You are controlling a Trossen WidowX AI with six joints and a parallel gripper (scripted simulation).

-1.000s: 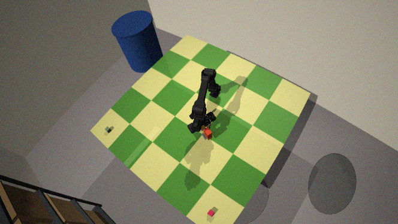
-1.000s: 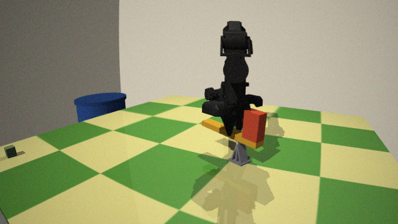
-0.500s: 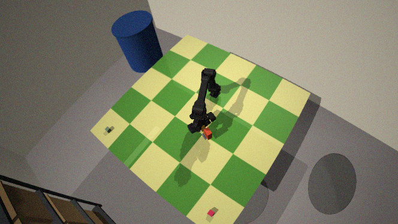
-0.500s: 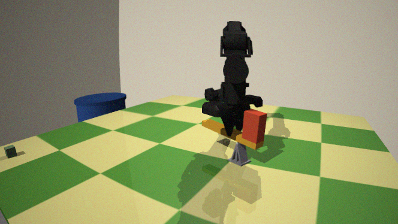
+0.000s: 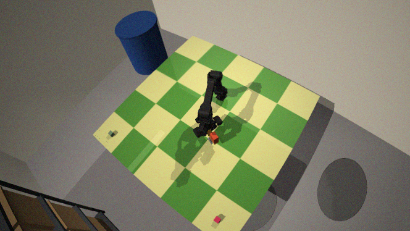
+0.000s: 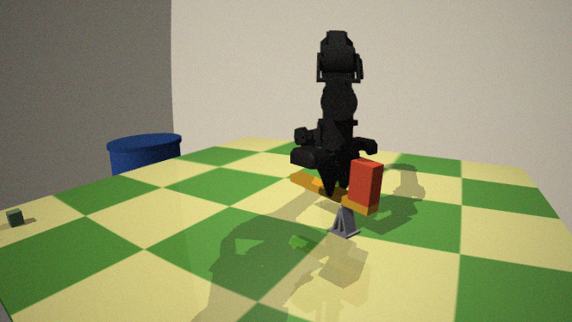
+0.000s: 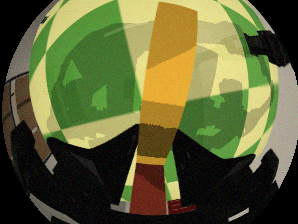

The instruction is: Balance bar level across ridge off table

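Observation:
The orange bar (image 5: 209, 132) (image 6: 301, 178) (image 7: 170, 82) is held above the table, with a red block (image 5: 213, 137) (image 6: 365, 182) (image 7: 149, 192) standing on its near end. My gripper (image 6: 337, 190) (image 7: 156, 131) is shut on the bar, with a finger on each side, close to the red block. The grey ridge (image 5: 210, 140) (image 6: 345, 224) stands on the table under the bar, between the fingers and the block end in the exterior view. Its top meets the bar's underside in that view; whether they touch, and whether the bar is exactly level, I cannot tell.
The checkered table (image 5: 216, 159) (image 6: 409, 275) carries a small dark cube (image 5: 112, 133) (image 6: 15, 218) near its left corner and a small pink-red cube (image 5: 217, 219) near its front corner. A blue bin (image 5: 143, 46) (image 6: 144, 157) stands beyond the table's edge. Wooden shelving (image 5: 26, 208) is at the lower left.

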